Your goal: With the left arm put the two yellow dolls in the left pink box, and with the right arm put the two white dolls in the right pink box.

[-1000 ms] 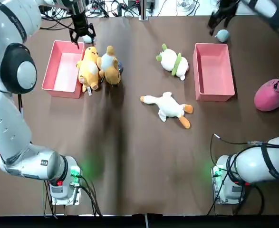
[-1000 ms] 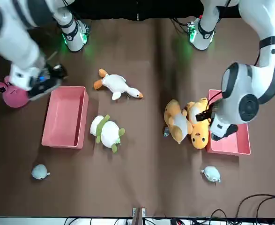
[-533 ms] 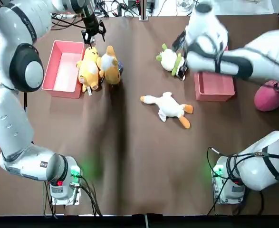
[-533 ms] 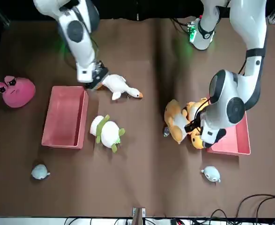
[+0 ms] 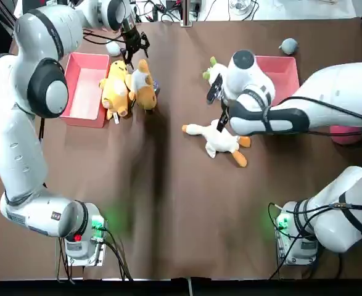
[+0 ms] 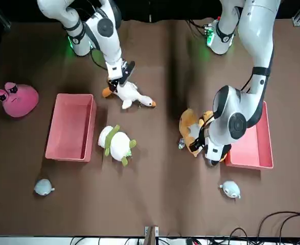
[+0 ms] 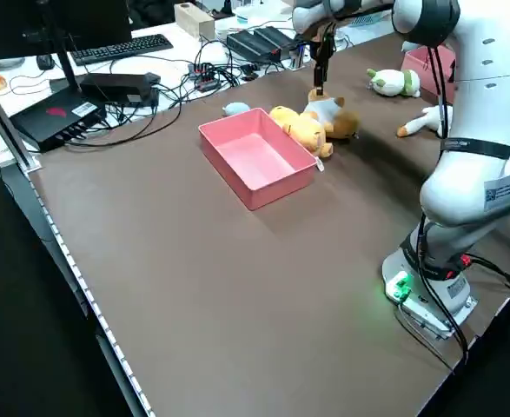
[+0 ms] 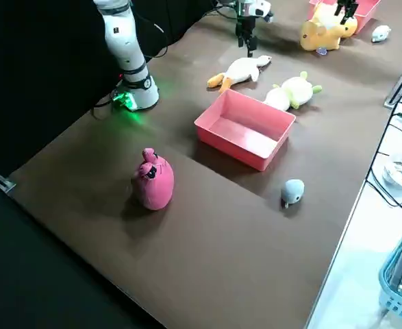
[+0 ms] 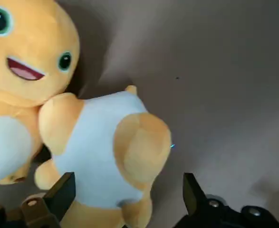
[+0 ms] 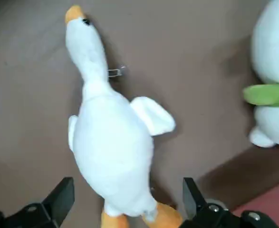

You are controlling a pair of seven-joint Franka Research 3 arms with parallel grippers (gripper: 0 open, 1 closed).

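Observation:
Two yellow dolls (image 5: 115,90) (image 5: 143,84) lie side by side just right of the left pink box (image 5: 66,97). My left gripper (image 5: 134,48) hangs over the far end of the right-hand one, open, with the white-shirted doll (image 9: 106,152) below its fingers (image 9: 63,194). A white goose doll (image 5: 219,139) lies mid-table. My right gripper (image 6: 122,75) is directly above it, open, the goose (image 10: 111,152) below its fingers (image 10: 191,199). A white doll with green trim (image 6: 117,143) lies beside the right pink box (image 6: 70,127), which my right arm partly hides in the top view.
A pink round plush (image 6: 17,99) sits to the right of the right box. Small grey-blue plushes lie near the far edge (image 6: 43,187) (image 6: 230,189). Cables and desk equipment (image 7: 115,82) line the far side off the table.
My right arm swung in from the far right corner to over the goose. My left gripper moved from the left box's far edge to over the yellow doll.

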